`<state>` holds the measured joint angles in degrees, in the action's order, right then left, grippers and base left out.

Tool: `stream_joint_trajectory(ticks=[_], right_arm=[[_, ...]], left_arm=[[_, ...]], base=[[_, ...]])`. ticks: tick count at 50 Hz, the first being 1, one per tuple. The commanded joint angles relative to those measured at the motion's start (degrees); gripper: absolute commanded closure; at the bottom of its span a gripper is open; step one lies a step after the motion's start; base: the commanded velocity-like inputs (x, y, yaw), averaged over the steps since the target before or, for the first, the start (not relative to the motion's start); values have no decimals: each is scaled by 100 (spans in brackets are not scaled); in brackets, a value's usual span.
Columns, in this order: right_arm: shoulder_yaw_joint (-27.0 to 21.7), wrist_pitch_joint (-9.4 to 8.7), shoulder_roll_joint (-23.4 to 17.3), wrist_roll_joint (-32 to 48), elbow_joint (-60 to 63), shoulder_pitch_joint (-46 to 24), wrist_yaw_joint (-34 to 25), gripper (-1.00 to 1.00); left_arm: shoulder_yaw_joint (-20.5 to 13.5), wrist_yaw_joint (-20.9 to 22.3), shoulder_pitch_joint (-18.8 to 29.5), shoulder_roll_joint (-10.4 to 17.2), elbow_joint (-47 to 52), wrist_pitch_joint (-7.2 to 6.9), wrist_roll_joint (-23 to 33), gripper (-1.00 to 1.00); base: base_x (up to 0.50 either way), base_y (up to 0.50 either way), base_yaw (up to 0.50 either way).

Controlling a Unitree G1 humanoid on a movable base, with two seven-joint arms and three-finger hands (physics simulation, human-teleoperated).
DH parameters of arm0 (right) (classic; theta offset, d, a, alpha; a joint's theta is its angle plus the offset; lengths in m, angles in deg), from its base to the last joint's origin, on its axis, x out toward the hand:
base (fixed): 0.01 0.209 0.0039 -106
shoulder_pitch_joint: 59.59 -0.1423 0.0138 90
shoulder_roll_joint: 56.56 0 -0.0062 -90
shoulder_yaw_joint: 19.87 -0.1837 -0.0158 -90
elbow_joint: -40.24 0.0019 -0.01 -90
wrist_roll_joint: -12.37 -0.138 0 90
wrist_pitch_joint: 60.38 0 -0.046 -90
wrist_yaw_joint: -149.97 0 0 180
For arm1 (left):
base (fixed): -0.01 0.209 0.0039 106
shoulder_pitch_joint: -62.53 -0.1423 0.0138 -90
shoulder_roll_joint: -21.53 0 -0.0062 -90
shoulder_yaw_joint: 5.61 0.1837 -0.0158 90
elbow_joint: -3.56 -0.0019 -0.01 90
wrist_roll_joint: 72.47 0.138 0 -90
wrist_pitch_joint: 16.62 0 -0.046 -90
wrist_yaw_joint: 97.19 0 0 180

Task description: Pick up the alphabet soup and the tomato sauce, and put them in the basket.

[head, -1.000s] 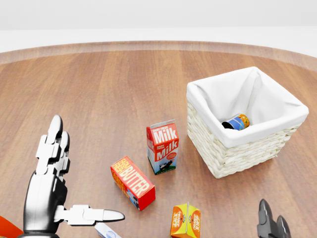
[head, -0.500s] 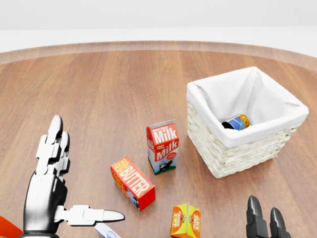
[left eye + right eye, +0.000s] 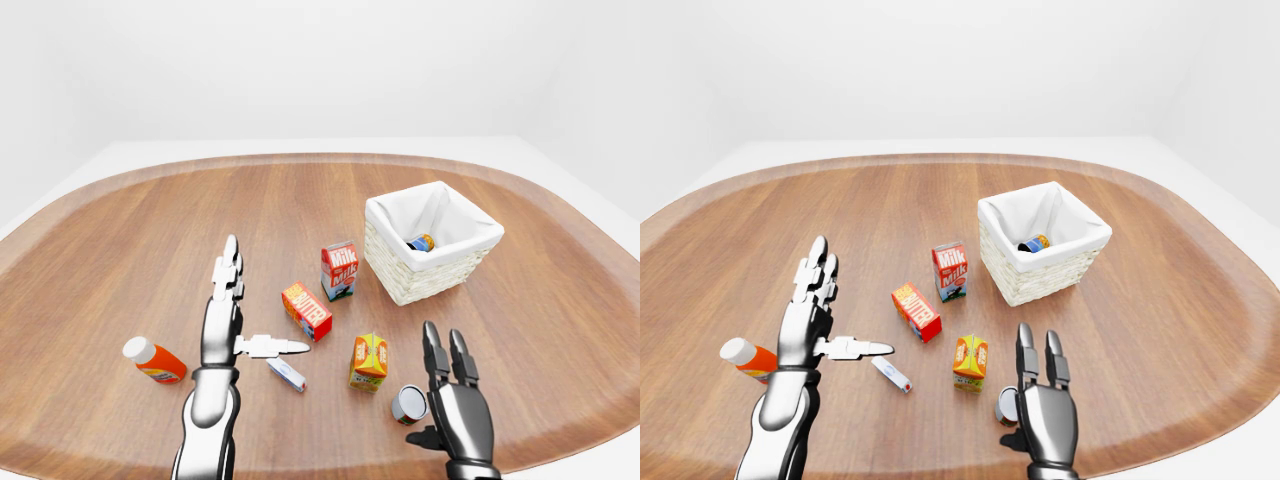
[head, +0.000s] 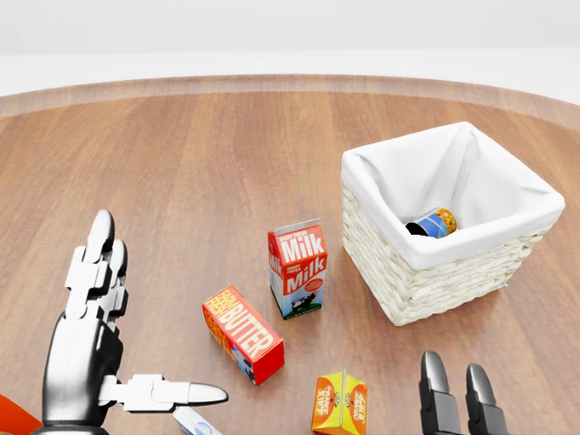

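One can (image 4: 432,222) already lies inside our white-lined basket (image 4: 412,272) at the far right, while the other can (image 3: 407,404) stands upright on the near table (image 3: 120,260). Our right hand (image 3: 457,410) hovers just right of it, fingers spread. Our left hand (image 3: 226,325) stays released, well to the left, near the butter box (image 3: 306,310) and milk carton (image 3: 339,270).

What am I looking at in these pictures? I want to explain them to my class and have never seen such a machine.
This is a simulated humanoid robot, seen through cameras on its own head: two eye views and a closer head view. Its left hand and right hand are both open and hold nothing. On the wooden table stand a lined basket with one can inside, a milk carton, a butter box and a small orange carton. A second can stands beside the right hand, and a bottle lies at the left.
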<state>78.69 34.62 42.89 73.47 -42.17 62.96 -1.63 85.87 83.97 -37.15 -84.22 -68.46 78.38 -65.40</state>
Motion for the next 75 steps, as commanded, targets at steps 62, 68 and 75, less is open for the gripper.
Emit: stream_joint_trajectory(ticks=[62,68,75], right_arm=[[194,0,-189,-272,-1384,-672,159,-100],[175,0,-177,-274,-1585,-772,159,-100],[146,0,-164,-316,-1608,-781,159,-100]], left_arm=[[1,4,-17,5,-7,0,-9,-100],[1,4,-18,5,-6,0,-8,-100],[2,4,-17,5,-6,0,-8,-100]], base=[[0,0,0],[0,0,0],[0,0,0]])
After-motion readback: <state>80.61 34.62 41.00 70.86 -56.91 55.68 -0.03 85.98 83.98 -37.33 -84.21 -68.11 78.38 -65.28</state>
